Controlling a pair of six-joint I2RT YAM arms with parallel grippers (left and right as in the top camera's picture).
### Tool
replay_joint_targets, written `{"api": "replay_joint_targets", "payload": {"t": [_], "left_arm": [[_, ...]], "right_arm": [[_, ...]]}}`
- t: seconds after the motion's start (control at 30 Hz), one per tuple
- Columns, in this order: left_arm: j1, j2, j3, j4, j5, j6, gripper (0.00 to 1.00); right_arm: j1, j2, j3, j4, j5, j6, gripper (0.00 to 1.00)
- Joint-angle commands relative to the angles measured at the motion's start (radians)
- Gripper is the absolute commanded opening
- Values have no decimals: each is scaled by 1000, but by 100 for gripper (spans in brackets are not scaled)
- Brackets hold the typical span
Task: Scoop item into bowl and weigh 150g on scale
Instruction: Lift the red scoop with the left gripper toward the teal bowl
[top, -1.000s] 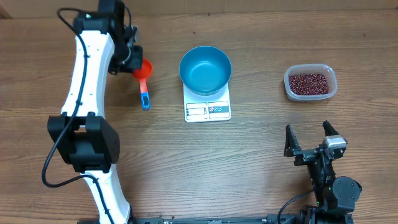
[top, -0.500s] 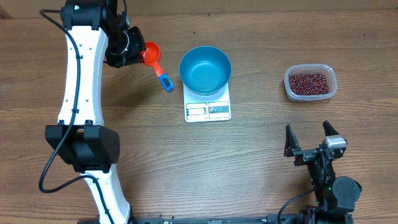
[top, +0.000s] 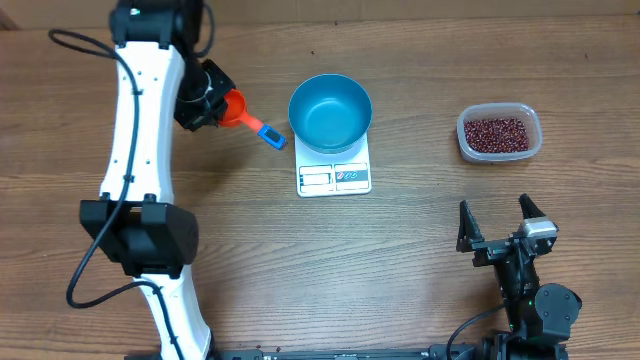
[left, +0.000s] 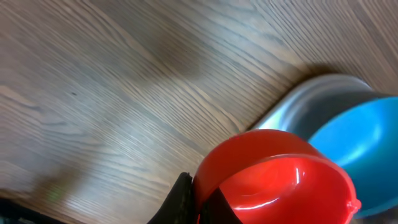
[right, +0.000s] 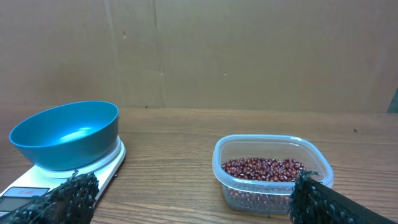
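My left gripper (top: 212, 104) is shut on the rim of an empty red scoop (top: 235, 108). The scoop's blue handle (top: 272, 134) points toward the blue bowl (top: 330, 112). In the left wrist view the red scoop (left: 280, 180) fills the lower right, with the bowl (left: 364, 140) just behind it. The bowl is empty and sits on the white scale (top: 335, 177). The item, dark red beans (top: 497, 133), lies in a clear tub (top: 464, 143) at the right. My right gripper (top: 497, 228) rests open near the front edge, facing the beans (right: 264, 168) and the bowl (right: 65, 134).
The left arm's white links (top: 140, 120) run down the left side of the wooden table (top: 400, 260). A brown cardboard wall (right: 249, 50) stands behind the table in the right wrist view.
The left arm has lifted the scoop and swung it. The handle, which pointed down the table a second ago, now points right toward the bowl. The right arm has not moved.
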Motion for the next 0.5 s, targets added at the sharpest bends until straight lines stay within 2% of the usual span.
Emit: {"api": "replay_joint_targets", "payload": {"t": [0.0, 0.13, 0.47], "left_arm": [[-69, -2, 23, -3, -167, -88, 4], [-128, -2, 23, -3, -256, -155, 4], [-206, -2, 23, -3, -220, -176, 4]], "right_arm": [[5, -11, -11, 3, 10, 0, 100], [5, -11, -11, 3, 9, 0, 100], [5, -11, -11, 3, 10, 0, 100]]}}
